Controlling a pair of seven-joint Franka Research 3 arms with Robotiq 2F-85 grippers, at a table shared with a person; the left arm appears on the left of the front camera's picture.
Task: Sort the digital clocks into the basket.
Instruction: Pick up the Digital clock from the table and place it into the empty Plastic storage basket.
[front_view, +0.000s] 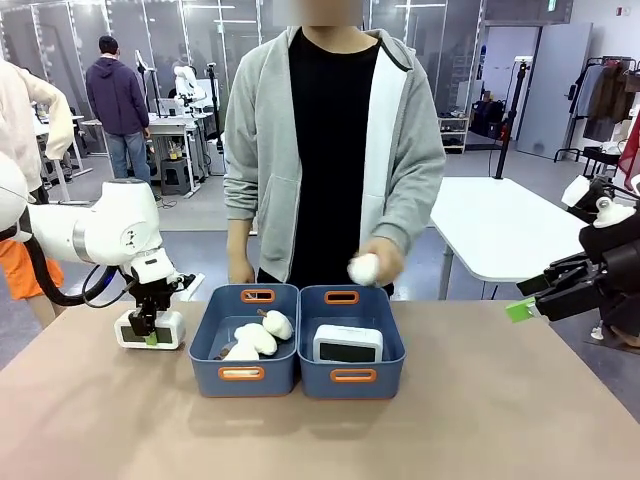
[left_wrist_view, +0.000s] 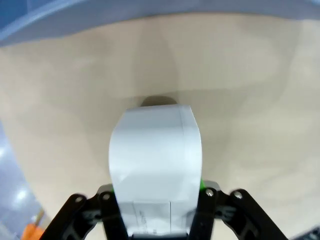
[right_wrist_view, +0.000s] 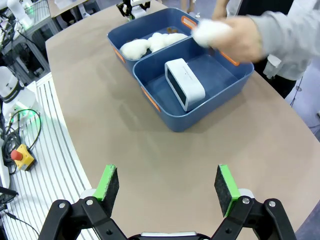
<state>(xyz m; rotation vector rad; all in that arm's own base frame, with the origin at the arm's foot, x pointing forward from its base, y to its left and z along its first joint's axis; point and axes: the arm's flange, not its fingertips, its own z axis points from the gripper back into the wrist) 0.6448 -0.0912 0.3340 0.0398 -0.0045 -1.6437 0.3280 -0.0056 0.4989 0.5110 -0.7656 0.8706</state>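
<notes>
One digital clock (front_view: 152, 329), a white box, stands on the table left of the two blue bins. My left gripper (front_view: 148, 327) comes down on it from above and is shut on it. In the left wrist view the clock (left_wrist_view: 155, 155) sits clamped between the fingers. A second digital clock (front_view: 347, 343) lies in the right-hand basket (front_view: 312, 381), and the right wrist view looks down on that clock (right_wrist_view: 185, 82) and basket (right_wrist_view: 175, 118). My right gripper (front_view: 527, 306) hangs open above the table's right edge, its green pads (right_wrist_view: 108, 182) wide apart with nothing between them.
The left bin (front_view: 213, 380) holds white plush sheep (front_view: 257, 338). The person stands behind the bins, one hand holding a plush sheep (front_view: 364, 268) above the right basket's far rim. Bare tabletop (front_view: 460, 420) stretches in front and to the right.
</notes>
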